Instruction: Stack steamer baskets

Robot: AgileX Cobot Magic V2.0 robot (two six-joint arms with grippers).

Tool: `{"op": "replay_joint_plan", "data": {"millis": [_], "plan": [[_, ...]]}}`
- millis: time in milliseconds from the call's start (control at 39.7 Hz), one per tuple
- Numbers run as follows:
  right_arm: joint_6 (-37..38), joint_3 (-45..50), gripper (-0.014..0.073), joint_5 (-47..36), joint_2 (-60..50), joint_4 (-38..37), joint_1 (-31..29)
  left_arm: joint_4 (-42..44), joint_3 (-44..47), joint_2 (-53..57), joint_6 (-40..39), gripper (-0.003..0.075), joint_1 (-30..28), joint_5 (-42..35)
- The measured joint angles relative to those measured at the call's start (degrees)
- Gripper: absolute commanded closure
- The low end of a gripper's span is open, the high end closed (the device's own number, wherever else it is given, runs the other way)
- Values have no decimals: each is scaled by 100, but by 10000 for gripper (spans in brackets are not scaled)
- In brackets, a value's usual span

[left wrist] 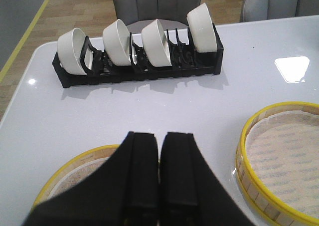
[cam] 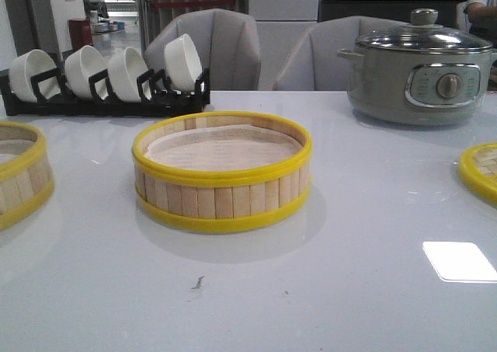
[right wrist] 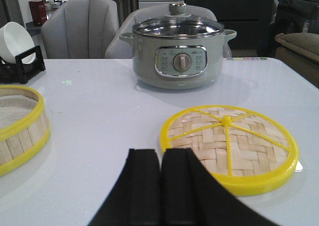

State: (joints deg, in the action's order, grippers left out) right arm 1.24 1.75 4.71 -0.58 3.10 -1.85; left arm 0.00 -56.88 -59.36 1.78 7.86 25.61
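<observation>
One steamer basket (cam: 222,173) with pale slat walls, yellow rims and a white liner stands in the middle of the table; its edge shows as the centre basket (left wrist: 279,161) and again as the centre basket (right wrist: 20,126). A second basket (cam: 19,173) sits at the left edge, and the left basket (left wrist: 75,171) lies partly hidden under my left gripper (left wrist: 160,136), which is shut on nothing. The woven yellow-rimmed lid (cam: 481,172) lies flat at the right; the lid (right wrist: 229,146) is just beside my right gripper (right wrist: 160,153), also shut and empty. Neither gripper shows in the front view.
A black rack (cam: 105,95) with several white bowls stands at the back left. A grey electric pot (cam: 419,76) with a glass lid is at the back right. Grey chairs (cam: 213,49) stand behind the table.
</observation>
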Motion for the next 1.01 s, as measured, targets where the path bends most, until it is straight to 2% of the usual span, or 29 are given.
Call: {"op": "replay_joint_plan", "data": {"millis": [428,504,605,731,857,1008], "plan": [[0,-47,543,-597,0,0,0,0,0,0,0,636,0,32],[0,-342,543,-261,0,0,0,0,0,0,0,636,0,48],[0,-1178,543,718,131,0,0,0,0,0,0,636,0,58],[0,-2312,543,1751,1192,0,0,0,0,0,0,636,0,62],[0,-3182,543,1944,2645,-11,0,0,0,0,0,636,0,71],[0,-3918,543,2148,3854,-11,0,0,0,0,0,636,0,183]]}}
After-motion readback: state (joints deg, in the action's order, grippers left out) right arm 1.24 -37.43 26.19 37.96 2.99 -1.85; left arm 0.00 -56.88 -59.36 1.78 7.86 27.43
